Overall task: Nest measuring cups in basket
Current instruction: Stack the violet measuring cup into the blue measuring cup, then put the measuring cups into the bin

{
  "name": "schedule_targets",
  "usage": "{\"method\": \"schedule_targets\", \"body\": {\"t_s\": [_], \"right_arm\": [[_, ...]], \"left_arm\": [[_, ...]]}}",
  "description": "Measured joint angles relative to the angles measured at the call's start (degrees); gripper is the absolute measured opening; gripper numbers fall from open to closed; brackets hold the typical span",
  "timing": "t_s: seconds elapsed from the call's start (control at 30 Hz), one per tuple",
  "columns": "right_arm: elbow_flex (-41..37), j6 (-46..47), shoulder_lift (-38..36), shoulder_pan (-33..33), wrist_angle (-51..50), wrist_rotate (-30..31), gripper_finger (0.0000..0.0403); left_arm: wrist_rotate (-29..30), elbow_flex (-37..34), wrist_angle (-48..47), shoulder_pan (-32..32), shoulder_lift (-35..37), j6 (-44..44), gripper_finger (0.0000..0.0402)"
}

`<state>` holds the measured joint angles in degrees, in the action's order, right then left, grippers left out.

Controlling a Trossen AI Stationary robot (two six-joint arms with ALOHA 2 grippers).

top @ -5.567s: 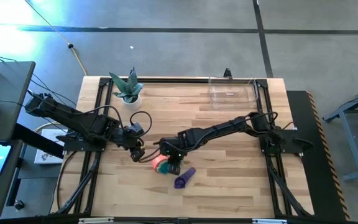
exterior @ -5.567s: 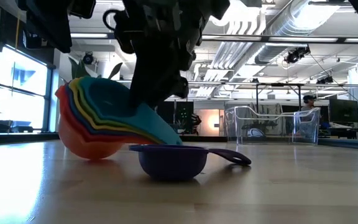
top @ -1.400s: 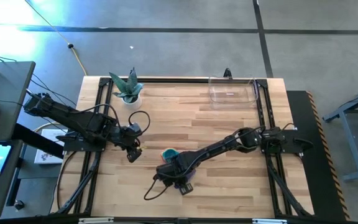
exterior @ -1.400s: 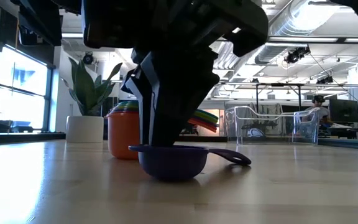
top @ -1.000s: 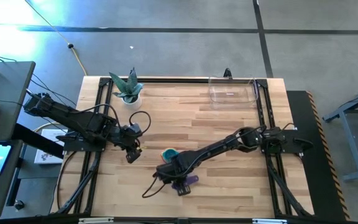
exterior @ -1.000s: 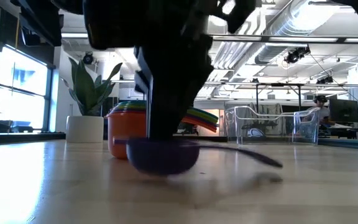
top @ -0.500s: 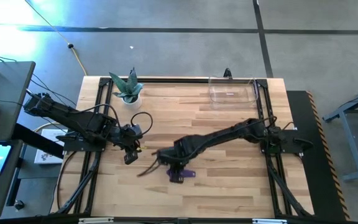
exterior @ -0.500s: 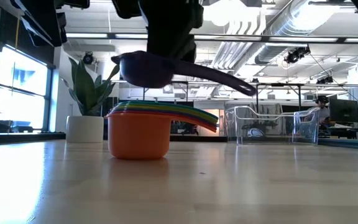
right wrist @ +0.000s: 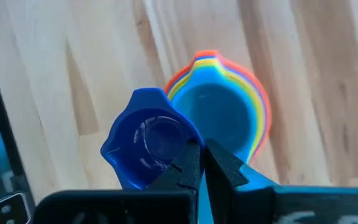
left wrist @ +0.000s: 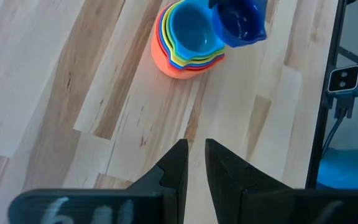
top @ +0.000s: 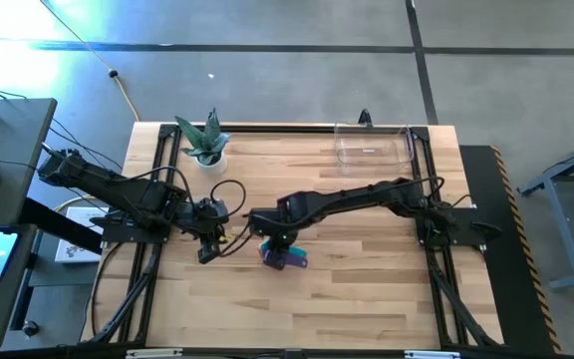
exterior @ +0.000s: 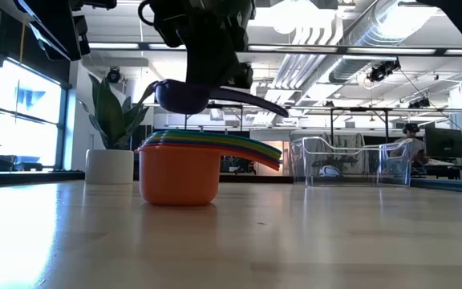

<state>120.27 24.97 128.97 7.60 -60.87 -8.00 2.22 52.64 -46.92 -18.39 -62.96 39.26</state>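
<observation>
The nested stack of measuring cups [exterior: 184,164] stands upright on the wooden surface [exterior: 311,241], orange outermost, with yellow, green and blue rims showing inside it and their flat handles fanned toward the clear basket [exterior: 351,160]. Just above the stack, clear of it, the right end effector [right wrist: 196,163] is clamped on the purple measuring cup [exterior: 184,96], pinching its rim where the handle begins; in the right wrist view that cup looks blue and sits beside the stack's open mouth rather than centred over it. In the high view the arm covers most of the stack, so only a bit of purple and teal [top: 285,256] shows below the wrist, and how many cups are nested cannot be counted from that view. The left end effector [left wrist: 191,163] hovers beside the stack, toward the surface's left edge, its fingers narrowly apart and holding nothing. The basket sits well apart from the stack, at the far right corner of the surface, and nothing can be made out inside it. A white pot with a green plant [exterior: 111,144] stands behind the stack.
</observation>
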Motion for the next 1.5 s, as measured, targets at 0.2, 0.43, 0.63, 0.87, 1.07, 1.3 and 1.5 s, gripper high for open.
{"method": "schedule_targets", "body": {"t_s": [0.2,0.43,0.63,0.87,1.07,1.3,1.5], "right_arm": [[-0.1,-3.2,0.4,-1.8,1.5,1.1,0.0],[-0.2,-5.2,0.5,-2.5,1.2,0.9,0.0],[-0.2,-7.1,1.7,-2.4,1.3,-0.5,0.0],[-0.2,-8.5,2.0,-2.3,2.1,-0.9,0.0001],[-0.2,-9.6,2.0,-2.1,2.0,0.2,0.0039],[-0.2,-8.3,2.0,-2.1,2.0,0.3,0.0075],[2.4,-2.3,1.9,-2.5,-2.4,-4.1,0.008]], "left_arm": [[0.1,0.0,0.0,0.0,0.0,0.5,0.0046],[0.1,0.0,0.0,0.0,0.0,1.0,0.0046],[0.0,0.0,0.0,0.0,0.0,1.0,0.0046],[0.0,0.0,0.2,0.0,0.0,1.1,0.0046],[0.0,0.0,0.2,0.0,0.0,1.1,0.0046],[0.1,0.0,0.2,0.0,0.0,1.1,0.0046],[0.3,0.0,0.2,0.0,0.0,0.9,0.0046]]}}
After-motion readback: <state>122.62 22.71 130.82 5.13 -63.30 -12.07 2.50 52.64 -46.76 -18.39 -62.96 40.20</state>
